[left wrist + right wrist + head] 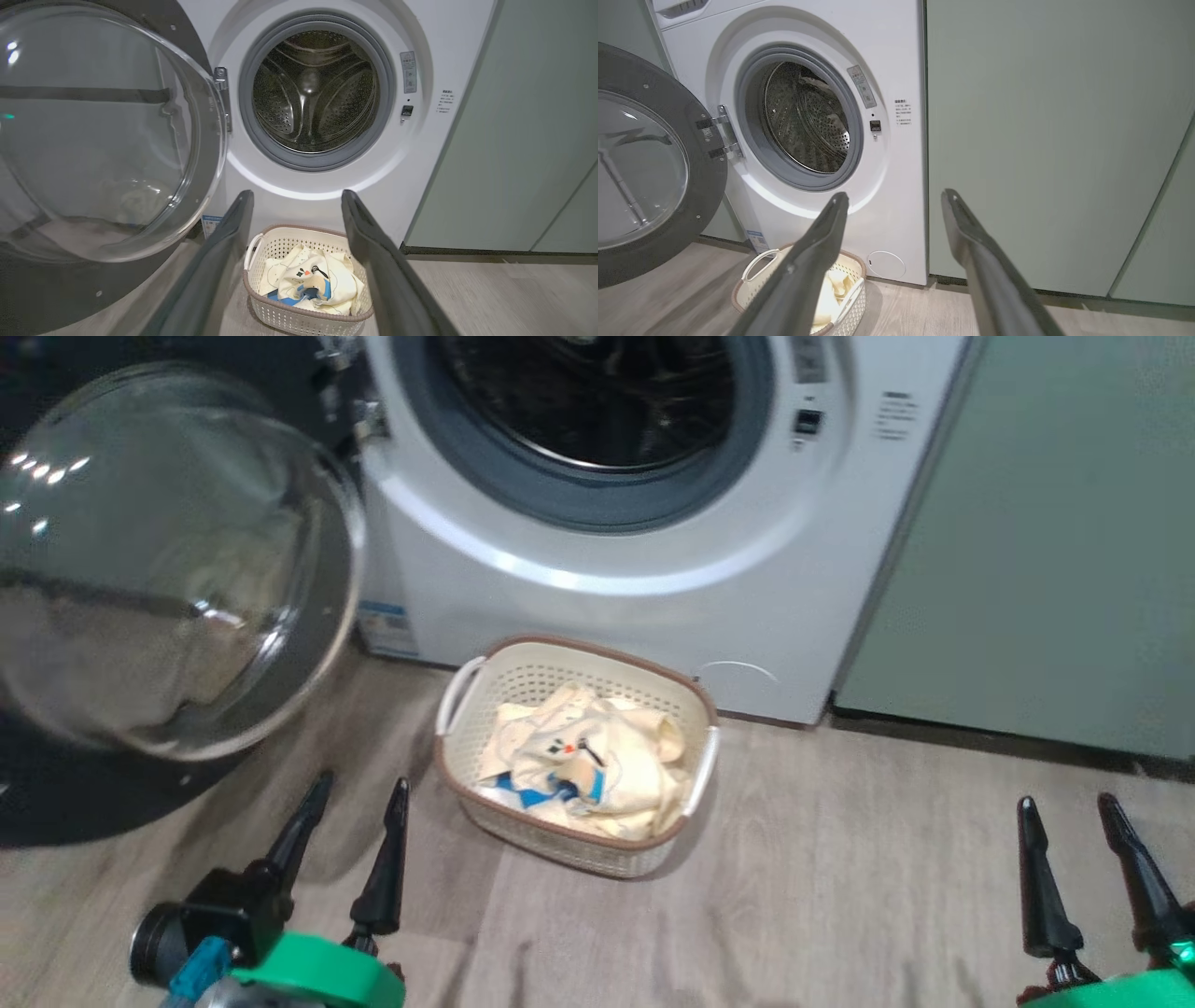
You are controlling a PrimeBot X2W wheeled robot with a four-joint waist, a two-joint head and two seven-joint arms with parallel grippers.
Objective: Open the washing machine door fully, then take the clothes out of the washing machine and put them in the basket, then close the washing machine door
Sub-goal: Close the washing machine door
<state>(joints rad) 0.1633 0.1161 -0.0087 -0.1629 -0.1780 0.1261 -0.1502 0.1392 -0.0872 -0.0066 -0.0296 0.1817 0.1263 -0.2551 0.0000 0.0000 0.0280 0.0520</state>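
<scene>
The white washing machine (pixel 653 588) stands ahead with its drum (pixel 315 91) bare inside. Its round door (pixel 159 560) is swung wide to the left, glass bowl facing me. On the floor before the machine sits the cream basket (pixel 467 747), and the pale yellow clothes (pixel 588 765) with blue trim lie piled in it. My left gripper (pixel 359 789) is open at lower left, just left of the basket, holding nothing. At lower right my right gripper (pixel 1069 803) is open and empty too, well to the right of the basket. The door (pixel 649 172), the basket (pixel 752 275) and the clothes (pixel 310 282) also show in the wrist views.
Pale green cabinets (pixel 1046 541) stand flush against the machine's right side. Grey wood-look floor (pixel 840 877) spreads between the basket and my right gripper. The open door's black rim (pixel 56 289) overhangs the floor at the left.
</scene>
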